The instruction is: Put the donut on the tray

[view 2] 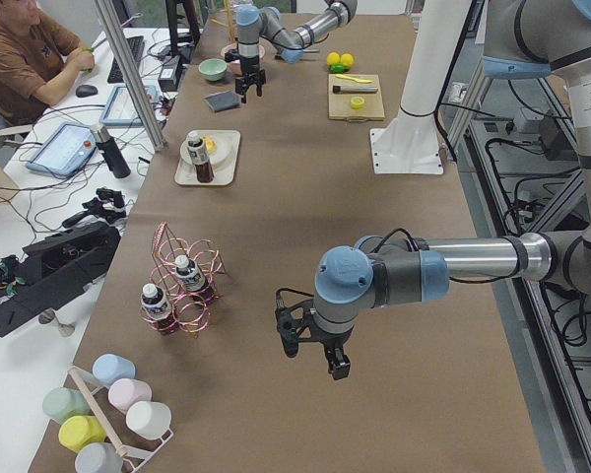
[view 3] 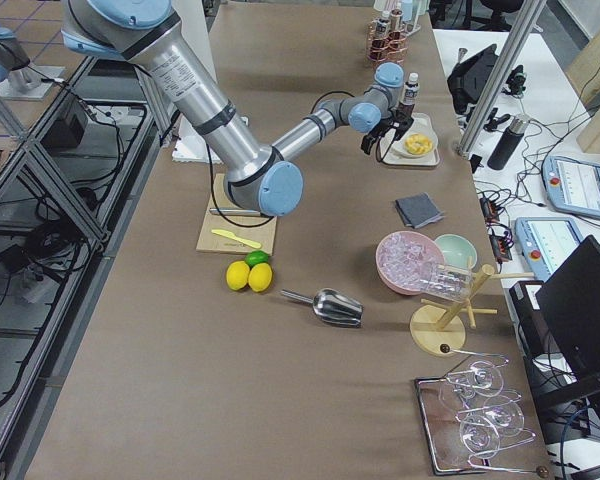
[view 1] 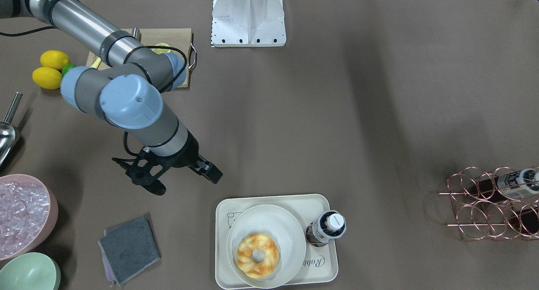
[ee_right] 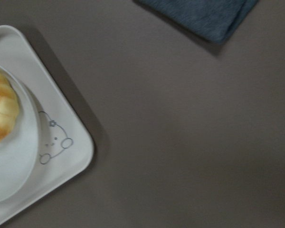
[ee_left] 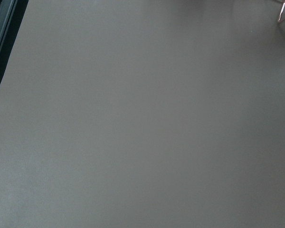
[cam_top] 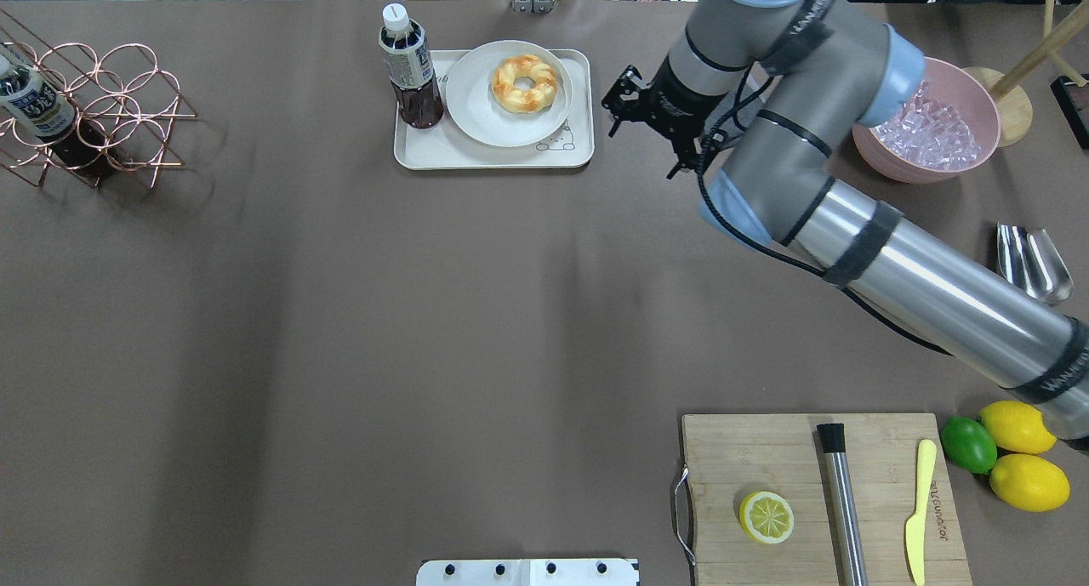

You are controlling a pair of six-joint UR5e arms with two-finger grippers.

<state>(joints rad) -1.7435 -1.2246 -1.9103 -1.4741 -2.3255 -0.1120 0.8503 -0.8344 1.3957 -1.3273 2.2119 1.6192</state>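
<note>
Donut (view 1: 257, 255) sits on its plate (view 1: 269, 218) on the tray (view 1: 326, 277) at the table's (view 1: 379, 113) far edge. With the job apparently done, the right gripper (view 1: 187, 184) hangs beside it, fingers (view 1: 212, 172) spread.

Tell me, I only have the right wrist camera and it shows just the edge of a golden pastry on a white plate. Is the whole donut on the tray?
Observer: Yes. The golden-orange twisted ring donut lies whole on the round white plate, which sits on the cream rounded-rectangle tray.
Operator: Anything else on that tray?
Observer: A dark drink bottle with a white cap stands upright on it, beside the plate.
Operator: And my gripper?
Observer: The right gripper is open and holds nothing, off to one side of the tray.
</note>
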